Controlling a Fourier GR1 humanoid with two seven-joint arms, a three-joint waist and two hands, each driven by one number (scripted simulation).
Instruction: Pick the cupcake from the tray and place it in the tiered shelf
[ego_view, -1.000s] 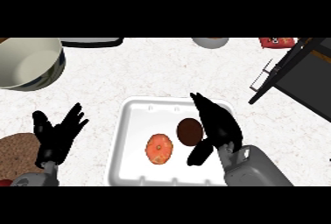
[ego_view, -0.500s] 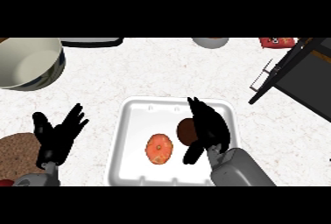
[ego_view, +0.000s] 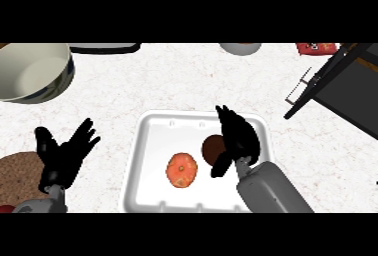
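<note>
Spreading across most of the view, pale speckled counter (ego_view: 184, 80); at its right edge, the dark tiered shelf (ego_view: 343, 85), well apart from everything to be moved. Resting low and centre, white tray (ego_view: 151, 165), carrying an orange pastry (ego_view: 181, 170) and, just right of it, the brown cupcake (ego_view: 212, 148). Standing at upper left, a large cream pot (ego_view: 33, 70); lying at lower left, a brown round mat (ego_view: 18, 175).

Compared with a second ago, right hand (ego_view: 238, 139) shifted leftward over the tray, now covering the cupcake's right side, fingers extended and open, thumb dropped beside the cake, nothing held yet. Looks like the approach ending and the grasp about to begin; closing round the cupcake still to come, then a long carry rightward to the shelf. Left hand (ego_view: 65, 152) resting open beside the tray, fingers up.
</note>
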